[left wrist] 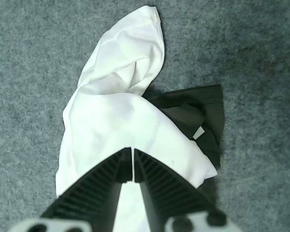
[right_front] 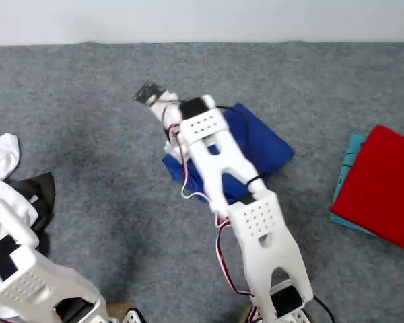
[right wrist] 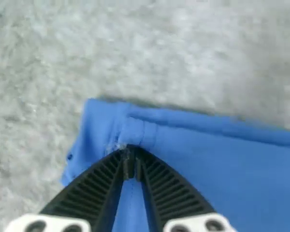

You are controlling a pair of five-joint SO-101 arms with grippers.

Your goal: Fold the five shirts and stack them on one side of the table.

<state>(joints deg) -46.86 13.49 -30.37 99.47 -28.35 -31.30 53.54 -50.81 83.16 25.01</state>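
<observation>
Shirts folded so far look to be two, the red shirt point(right_front: 380, 185) stacked on the teal shirt point(right_front: 347, 161) at the counter point(right_front: 87, 101) edge; the right end effector point(right wrist: 129, 162) is clamped on the blue shirt point(right_front: 262, 145) mid-counter; the left end effector point(left wrist: 133, 154) is shut above the crumpled white shirt point(left wrist: 121, 111), which overlaps the black shirt point(left wrist: 203, 111); three seem left to fold

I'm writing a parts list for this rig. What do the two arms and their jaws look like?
The right arm and left arm have white shells with grids of small holes and black motors; red, white and black cables run along the right one. The left gripper and right gripper have black ribbed jaws on white mounts.
</observation>
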